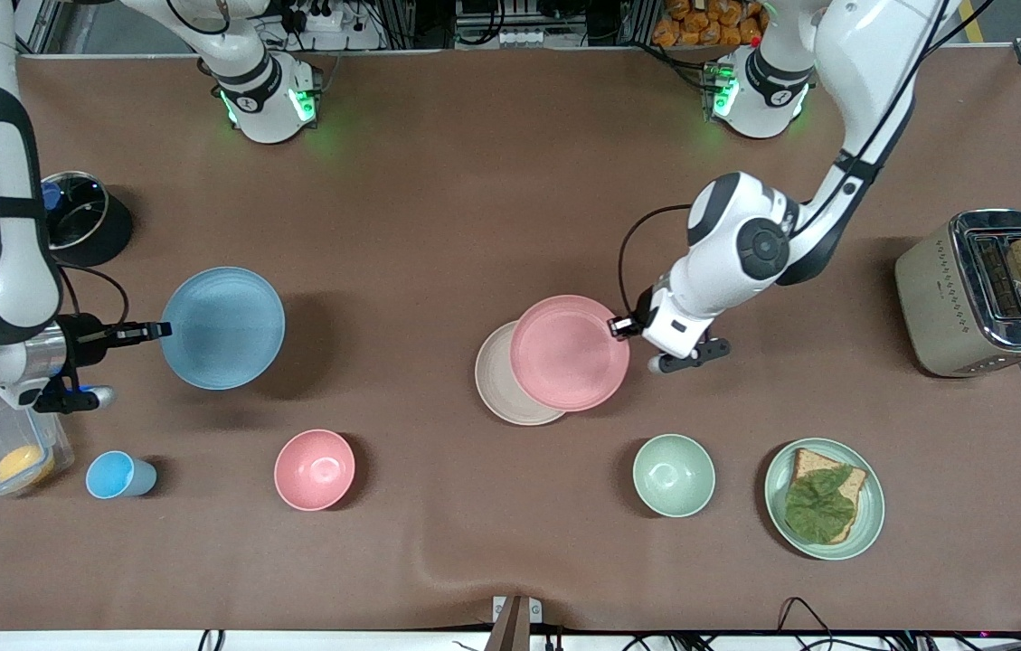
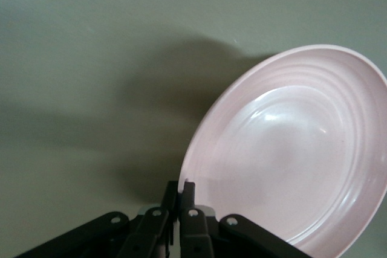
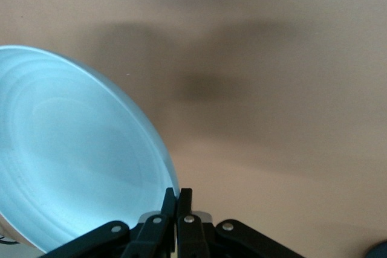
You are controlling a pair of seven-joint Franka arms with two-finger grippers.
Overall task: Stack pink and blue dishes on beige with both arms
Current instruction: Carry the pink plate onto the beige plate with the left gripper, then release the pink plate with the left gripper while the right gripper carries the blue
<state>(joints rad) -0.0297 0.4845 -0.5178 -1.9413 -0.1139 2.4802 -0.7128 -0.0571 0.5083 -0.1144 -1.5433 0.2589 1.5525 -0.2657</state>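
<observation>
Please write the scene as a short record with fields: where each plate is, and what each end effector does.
pink plate: held by its rim, over the beige plate, off-centre toward the left arm's end
beige plate: on the table, partly covered by the pink plate
blue plate: held by its rim, lifted over the table, toward the right arm's end
left end effector: shut on the pink plate's rim
right end effector: shut on the blue plate's rim
stack: not yet done

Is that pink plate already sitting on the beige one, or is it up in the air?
Up in the air. The left gripper is shut on the pink plate's rim, and the plate overlaps the beige plate off-centre.
</observation>
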